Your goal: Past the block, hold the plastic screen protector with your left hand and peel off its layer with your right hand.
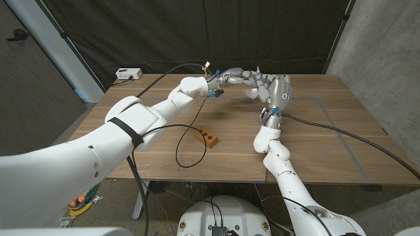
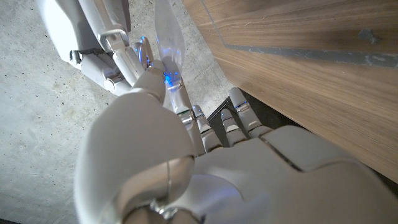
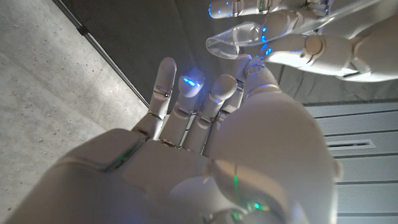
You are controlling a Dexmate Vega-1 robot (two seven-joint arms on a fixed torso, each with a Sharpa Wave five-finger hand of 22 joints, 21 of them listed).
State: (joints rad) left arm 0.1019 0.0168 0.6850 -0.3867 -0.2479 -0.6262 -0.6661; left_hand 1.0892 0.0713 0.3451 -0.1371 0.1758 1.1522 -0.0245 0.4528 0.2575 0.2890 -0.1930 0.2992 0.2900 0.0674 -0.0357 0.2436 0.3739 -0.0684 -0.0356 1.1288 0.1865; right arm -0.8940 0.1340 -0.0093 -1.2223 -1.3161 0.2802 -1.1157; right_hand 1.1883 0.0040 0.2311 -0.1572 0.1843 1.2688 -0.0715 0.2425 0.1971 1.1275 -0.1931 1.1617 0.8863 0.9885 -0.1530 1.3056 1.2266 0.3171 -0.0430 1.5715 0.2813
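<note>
Black curtain and grey concrete close off the room behind a wooden desk [image 1: 315,141], and the work sits in the air above its far middle. At that spot the screen protector [image 2: 169,37] — a clear, narrow, curved sliver of plastic — is pinched in the fingertips of the left hand [image 1: 230,77], with most of its length standing free beyond the grip. Its long axis runs from that pinch back toward me past the right hand [image 1: 275,90], which is raised on an upright forearm just beside it, so the two hands meet fingertip to fingertip. From the right wrist view the film's free end hangs just past the right hand's fingertips [image 3: 189,84]; they are partly spread and reach toward it, but whether any of them has caught the film or its layer I cannot tell. By my reading the hold is in place and the peel is not yet clearly begun — the coming move turns on the right hand taking the free end and drawing away along the film's length while the left stays firm. Nearer on the desk, left of centre and well apart from the hands, lies the small wooden block [image 1: 207,137], with a black cable [image 1: 180,147] looping beside it, and a white box [image 1: 128,74] sits at the far left corner.
</note>
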